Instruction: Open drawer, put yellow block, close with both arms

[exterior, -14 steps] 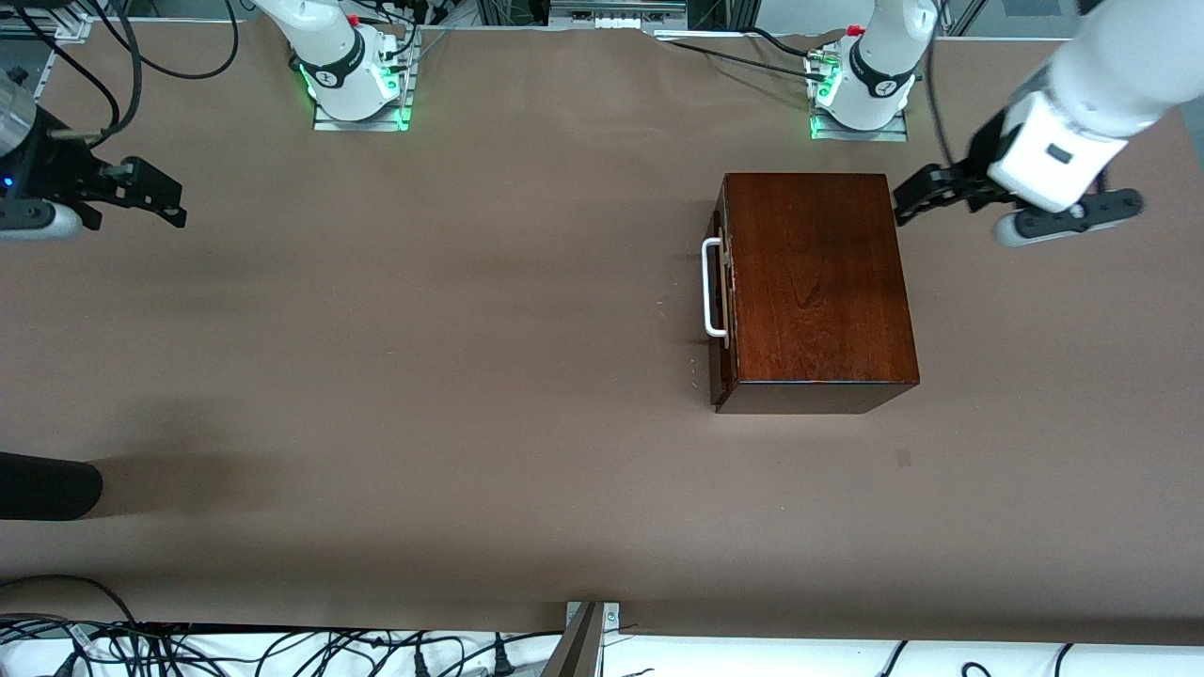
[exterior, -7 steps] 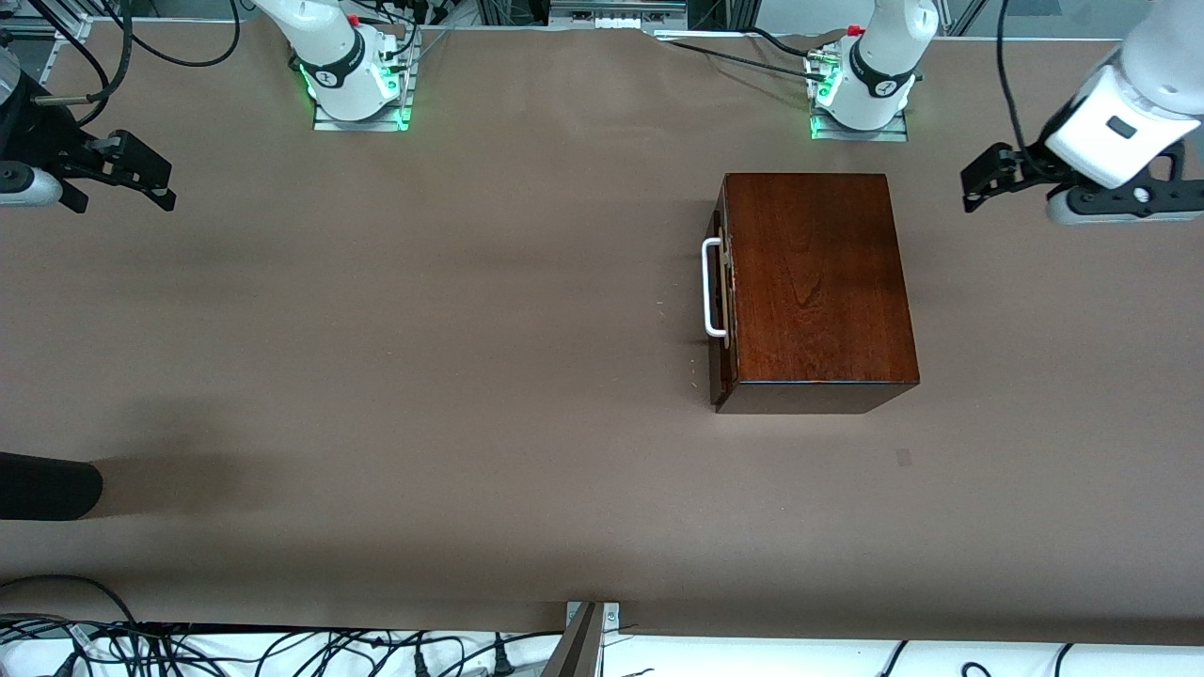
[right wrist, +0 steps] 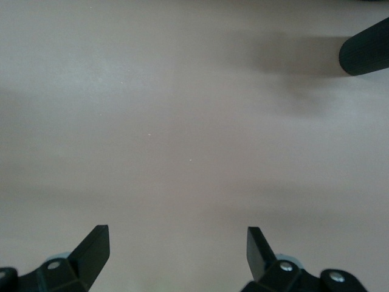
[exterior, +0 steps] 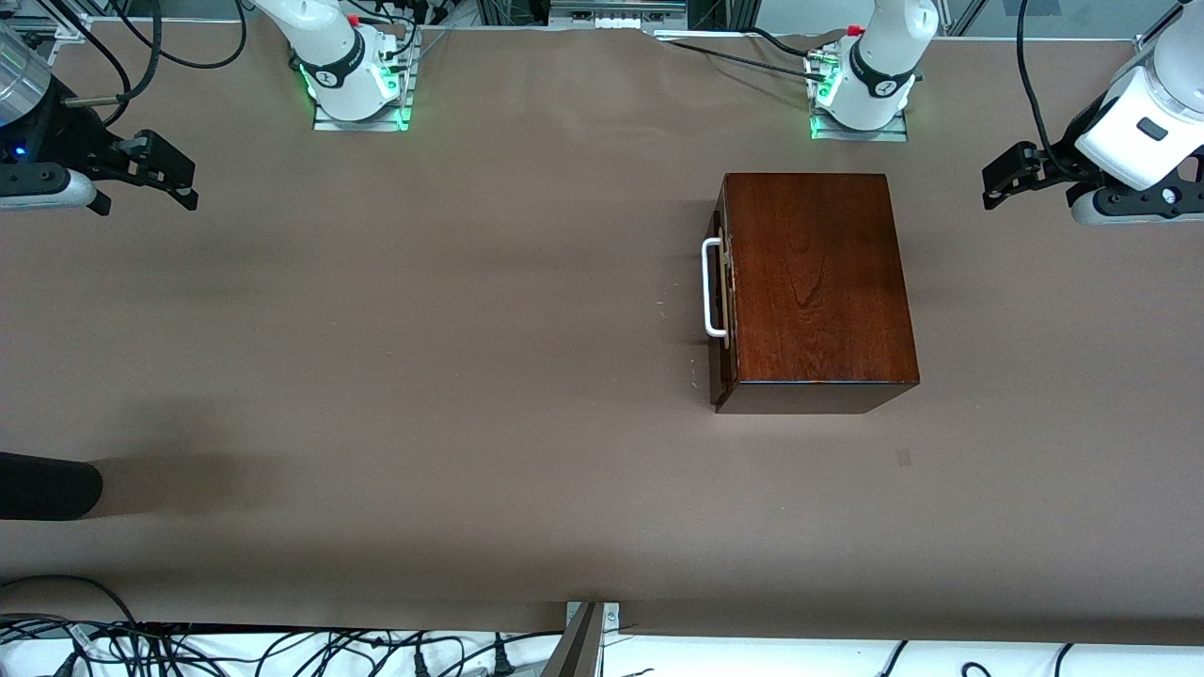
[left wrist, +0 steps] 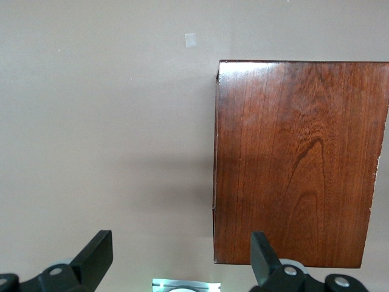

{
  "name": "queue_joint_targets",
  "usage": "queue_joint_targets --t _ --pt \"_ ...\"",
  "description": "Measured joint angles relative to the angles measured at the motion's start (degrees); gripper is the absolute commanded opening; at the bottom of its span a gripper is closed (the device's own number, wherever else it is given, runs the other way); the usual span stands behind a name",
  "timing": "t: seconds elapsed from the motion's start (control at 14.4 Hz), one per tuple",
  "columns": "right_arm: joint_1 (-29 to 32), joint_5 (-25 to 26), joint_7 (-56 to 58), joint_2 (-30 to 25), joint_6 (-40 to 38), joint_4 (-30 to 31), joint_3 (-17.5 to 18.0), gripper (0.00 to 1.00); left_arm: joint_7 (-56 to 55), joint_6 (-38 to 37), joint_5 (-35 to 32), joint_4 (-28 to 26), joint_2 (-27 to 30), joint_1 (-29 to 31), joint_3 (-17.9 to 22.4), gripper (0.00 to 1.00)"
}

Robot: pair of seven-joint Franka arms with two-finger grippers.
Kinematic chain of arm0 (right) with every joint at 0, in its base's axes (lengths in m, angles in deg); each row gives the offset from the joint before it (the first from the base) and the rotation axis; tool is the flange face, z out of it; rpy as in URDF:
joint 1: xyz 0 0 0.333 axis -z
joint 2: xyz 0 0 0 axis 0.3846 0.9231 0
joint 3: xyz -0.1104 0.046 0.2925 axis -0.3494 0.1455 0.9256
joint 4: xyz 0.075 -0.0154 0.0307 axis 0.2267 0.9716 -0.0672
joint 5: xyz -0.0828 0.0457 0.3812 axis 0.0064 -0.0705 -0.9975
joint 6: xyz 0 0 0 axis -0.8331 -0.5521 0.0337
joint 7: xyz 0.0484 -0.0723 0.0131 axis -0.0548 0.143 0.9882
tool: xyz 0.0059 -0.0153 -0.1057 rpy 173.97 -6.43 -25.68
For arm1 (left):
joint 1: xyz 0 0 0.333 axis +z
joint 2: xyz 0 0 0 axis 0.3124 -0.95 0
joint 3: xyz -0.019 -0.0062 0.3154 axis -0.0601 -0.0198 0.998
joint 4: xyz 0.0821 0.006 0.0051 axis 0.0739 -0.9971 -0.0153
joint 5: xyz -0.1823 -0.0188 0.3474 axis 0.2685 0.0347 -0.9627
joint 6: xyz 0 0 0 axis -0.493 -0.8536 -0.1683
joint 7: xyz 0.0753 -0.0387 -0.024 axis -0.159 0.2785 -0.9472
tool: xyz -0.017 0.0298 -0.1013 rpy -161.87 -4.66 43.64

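Note:
The dark wooden box (exterior: 818,282) stands on the table toward the left arm's end. Its drawer (exterior: 722,301) is shut, with the white handle (exterior: 712,287) facing the right arm's end. The box top also shows in the left wrist view (left wrist: 298,161). The yellow block is out of view in every frame. My left gripper (exterior: 1003,181) is open and empty, in the air over the table beside the box, toward the left arm's end; it also shows in the left wrist view (left wrist: 180,252). My right gripper (exterior: 167,175) is open and empty over bare table at the right arm's end; it also shows in the right wrist view (right wrist: 176,246).
A black rounded object (exterior: 47,485) juts in over the table edge at the right arm's end, nearer the front camera; it also shows in the right wrist view (right wrist: 364,55). The arm bases (exterior: 356,85) (exterior: 861,94) stand along the table's back edge. Cables (exterior: 282,649) hang below the front edge.
My left gripper has drawn away from the box's back corner toward the left arm's end of the table. My right gripper has shifted slightly. The box and drawer have not moved.

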Motion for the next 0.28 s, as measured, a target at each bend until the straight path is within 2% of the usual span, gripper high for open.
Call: queue_joint_targets --t 0.28 --pt "0.0 0.0 0.0 0.0 -1.5 -0.9 -0.2 1.0 0.0 0.0 0.0 0.0 0.0 0.0 0.0 1.0"
